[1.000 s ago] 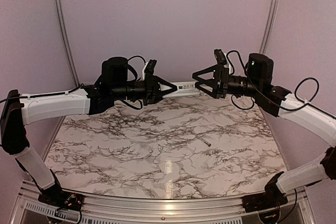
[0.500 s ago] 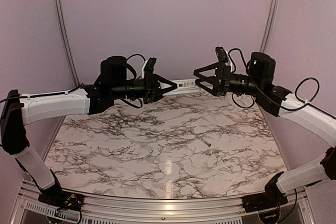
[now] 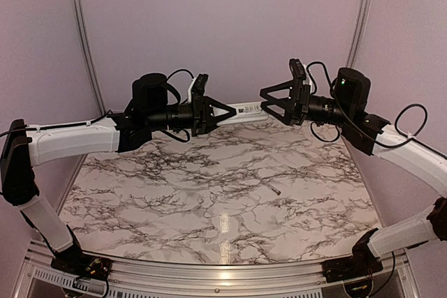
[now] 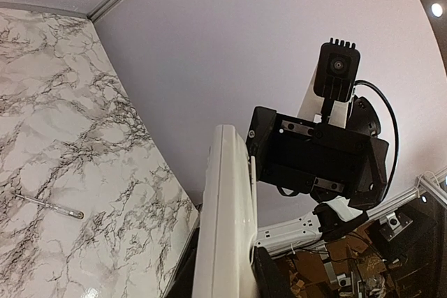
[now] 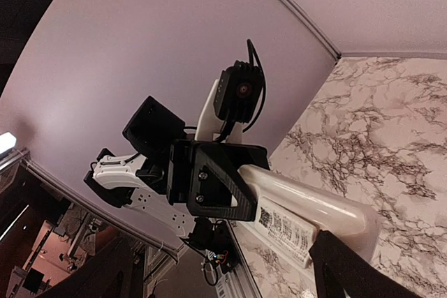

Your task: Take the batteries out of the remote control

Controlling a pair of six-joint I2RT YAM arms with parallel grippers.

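My left gripper [image 3: 232, 112] is held high over the table's far edge, shut on one end of the white remote control [image 3: 249, 110], which sticks out level to the right. In the left wrist view the remote [image 4: 227, 221] runs up between my fingers. My right gripper [image 3: 263, 100] is open, its lower finger at the remote's free end and its upper finger above it, without gripping it. In the right wrist view the remote [image 5: 318, 207] shows a labelled panel [image 5: 283, 232] facing me; its end lies close to my right-hand finger [image 5: 349, 270]. The batteries are hidden.
A thin grey rod [image 3: 274, 189] lies on the marble table [image 3: 209, 207] right of centre; it also shows in the left wrist view [image 4: 49, 205]. Purple walls enclose the back and sides, with metal posts [image 3: 79, 26] in the corners.
My right gripper has drawn back slightly to the right and upward, staying open. My left gripper has raised the remote a little.
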